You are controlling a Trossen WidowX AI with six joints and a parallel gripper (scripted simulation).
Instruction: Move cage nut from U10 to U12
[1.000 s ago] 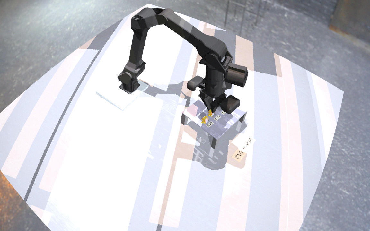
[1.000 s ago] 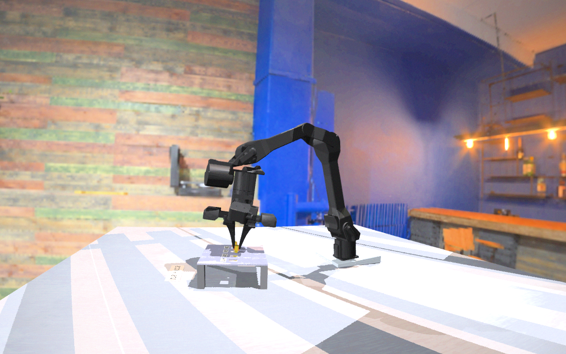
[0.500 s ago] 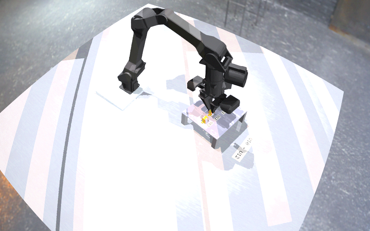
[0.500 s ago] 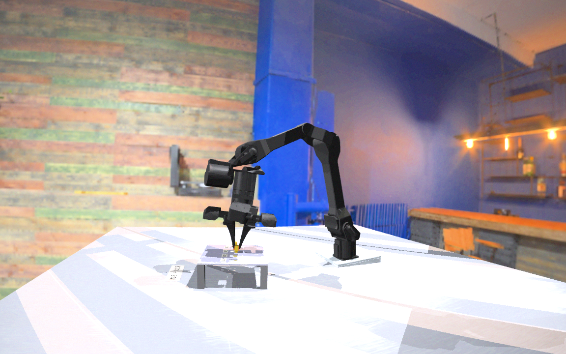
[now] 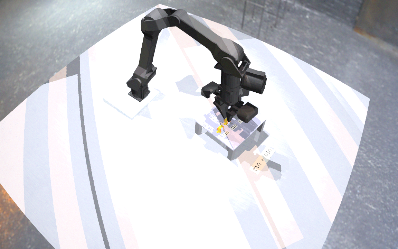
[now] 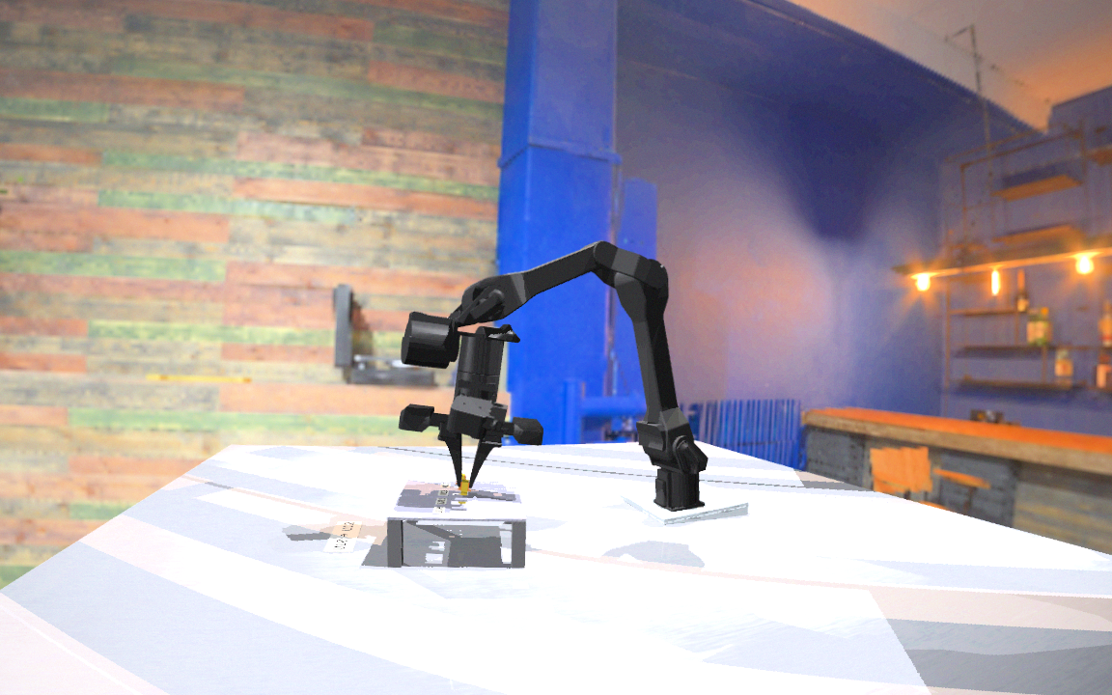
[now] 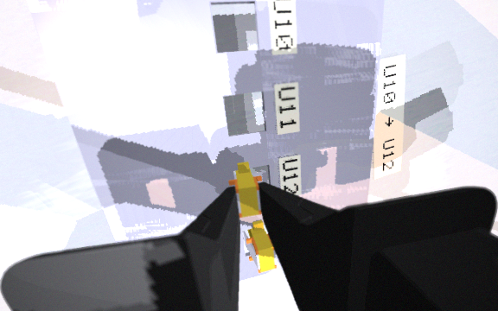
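Nearest the wrist camera, the end effector (image 5: 227, 120) (image 6: 465, 485) (image 7: 248, 187) points downward, its two dark fingers drawn in narrow and gripping a yellow cage nut (image 5: 225, 121) (image 6: 464, 487) (image 7: 247, 199) with orange edges. That nut is at the U12 hole (image 7: 264, 173), covering part of it; whether it is clipped in, and how its wings stand, I cannot tell. The other nut (image 5: 219, 128) (image 7: 263, 250) is just beside it, apart from it. Along the rail plate (image 5: 237, 140) (image 6: 499, 513), the U11 hole (image 7: 245, 113) and the U10 hole (image 7: 234, 28) are both open. Beyond the plate's labelled side, a card (image 5: 262, 159) (image 6: 341, 536) (image 7: 389, 117) reading U10 → U12 lies on the desk (image 5: 163, 170) (image 6: 629, 639). The arm (image 5: 200, 34) (image 6: 652, 346) arches back to its pale base plate (image 5: 116, 103) (image 6: 724, 512). Farther off are a plank wall (image 6: 197, 173), a blue column (image 6: 560, 215) and a bar counter (image 6: 975, 428).
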